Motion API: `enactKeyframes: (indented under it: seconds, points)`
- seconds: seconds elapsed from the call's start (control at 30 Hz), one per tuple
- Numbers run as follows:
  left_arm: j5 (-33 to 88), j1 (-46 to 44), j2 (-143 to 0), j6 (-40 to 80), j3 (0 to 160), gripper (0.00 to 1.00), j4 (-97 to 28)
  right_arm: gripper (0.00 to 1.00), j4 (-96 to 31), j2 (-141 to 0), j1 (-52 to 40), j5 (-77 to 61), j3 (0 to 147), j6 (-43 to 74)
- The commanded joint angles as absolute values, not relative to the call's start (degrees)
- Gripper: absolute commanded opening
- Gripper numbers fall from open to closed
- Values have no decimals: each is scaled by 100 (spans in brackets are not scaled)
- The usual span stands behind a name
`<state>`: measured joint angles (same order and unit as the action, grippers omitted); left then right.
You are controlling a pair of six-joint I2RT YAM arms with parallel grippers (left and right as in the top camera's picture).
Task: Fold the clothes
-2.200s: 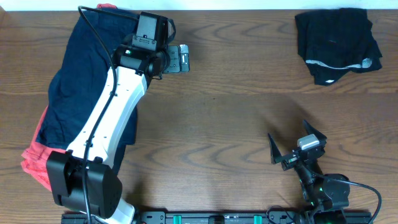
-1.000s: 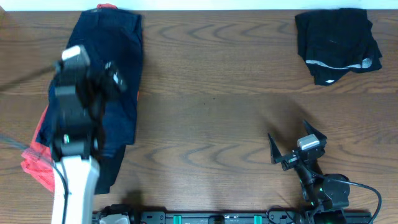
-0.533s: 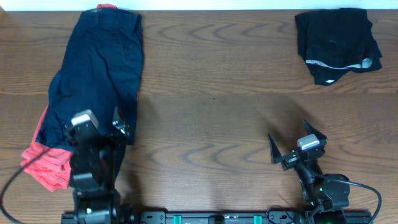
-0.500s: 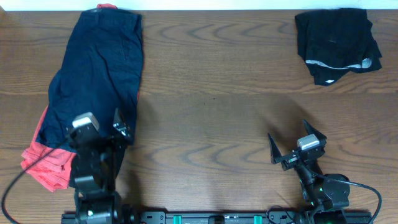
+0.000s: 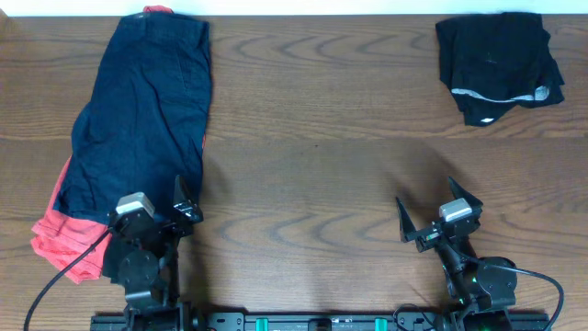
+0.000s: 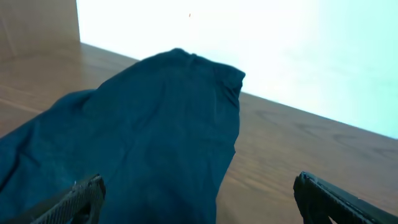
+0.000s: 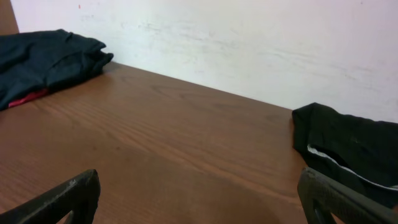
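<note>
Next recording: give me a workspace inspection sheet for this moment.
Surface: wood-grain table.
Job's things: navy shorts spread at far left, lying over a red-orange piece; black shorts bunched at far right, pale waistband showing.
Clutter: nothing seen.
Grippers: left gripper and right gripper both open, holding nothing, near the front edge.
Cables: black cable by the left base; second cable by the right base.
Surroundings: pale wall behind the table.

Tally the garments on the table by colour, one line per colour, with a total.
navy shorts, far left: 1
red-orange piece, mostly under the navy: 1
black shorts, bundled at far right: 1
Total: 3
</note>
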<state>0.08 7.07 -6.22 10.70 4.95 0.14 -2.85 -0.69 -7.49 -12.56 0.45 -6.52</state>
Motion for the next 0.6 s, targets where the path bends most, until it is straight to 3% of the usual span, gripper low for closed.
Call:
enactKeyframes:
  seconds: [0.0, 0.57]
  points:
    - [89, 731, -336, 1122, 464, 98, 75, 99, -305, -27, -746, -1243, 30, -692]
    - [60, 722, -10, 1140, 23, 98, 150, 99, -305, -27, -746, -1243, 30, -692]
